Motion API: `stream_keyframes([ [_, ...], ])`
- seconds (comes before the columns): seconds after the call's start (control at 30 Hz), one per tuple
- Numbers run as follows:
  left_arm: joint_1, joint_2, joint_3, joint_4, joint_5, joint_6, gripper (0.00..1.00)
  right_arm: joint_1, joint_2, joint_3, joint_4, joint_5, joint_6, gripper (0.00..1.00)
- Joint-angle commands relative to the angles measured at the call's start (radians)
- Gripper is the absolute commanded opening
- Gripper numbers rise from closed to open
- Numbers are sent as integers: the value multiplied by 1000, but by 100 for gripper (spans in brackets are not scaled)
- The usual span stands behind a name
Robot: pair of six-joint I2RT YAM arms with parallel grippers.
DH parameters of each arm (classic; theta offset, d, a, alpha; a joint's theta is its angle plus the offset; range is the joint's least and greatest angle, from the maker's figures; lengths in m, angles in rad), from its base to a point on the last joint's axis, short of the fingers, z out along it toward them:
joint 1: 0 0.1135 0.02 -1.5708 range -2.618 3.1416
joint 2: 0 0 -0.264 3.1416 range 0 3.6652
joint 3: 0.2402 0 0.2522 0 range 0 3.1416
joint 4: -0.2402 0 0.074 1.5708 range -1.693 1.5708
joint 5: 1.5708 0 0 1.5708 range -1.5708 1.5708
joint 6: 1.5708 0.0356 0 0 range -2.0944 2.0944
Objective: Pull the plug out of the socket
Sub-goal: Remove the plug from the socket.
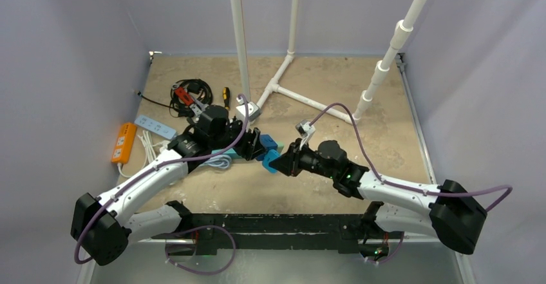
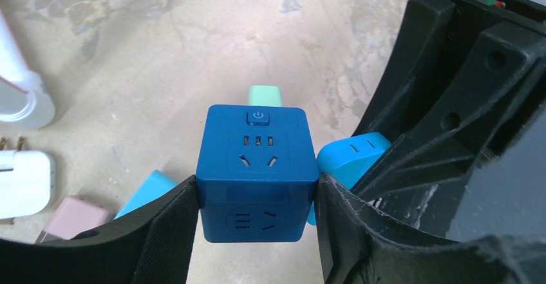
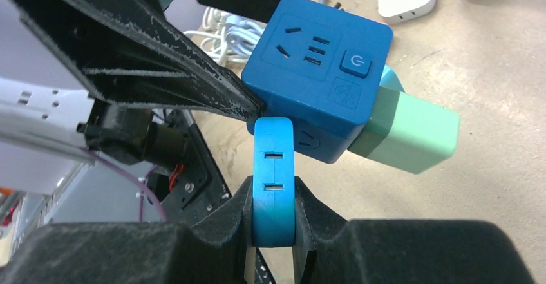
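l fingers clamp the dark blue cube socket by its sides. r fingers pinch the light blue plug, seated in the cube's side, mid surface btwn arms. pull r straight back along pins, l braced, no twist; leave mint plug.

Left arm, right arm: white shells, black joints, bulky black shoulder blocks at ends of black base rail. Purple cables loop above rail. Fingers matte black, scuffed grey.
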Motion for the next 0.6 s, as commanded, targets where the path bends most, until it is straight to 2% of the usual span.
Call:
stream_keyframes([
  [0.0, -3, 19, -5, 39, -83, -58, 0, -2, 52, 81, 32, 139, 79, 0],
  [0.33, -7, 51, 0, 26, -157, -68, 0, 46, 191, 197, -16, 275, 149, 0],
  [0.57, -6, 50, 3, 14, -194, -68, 0, 49, 197, 202, -15, 273, 130, 0],
])
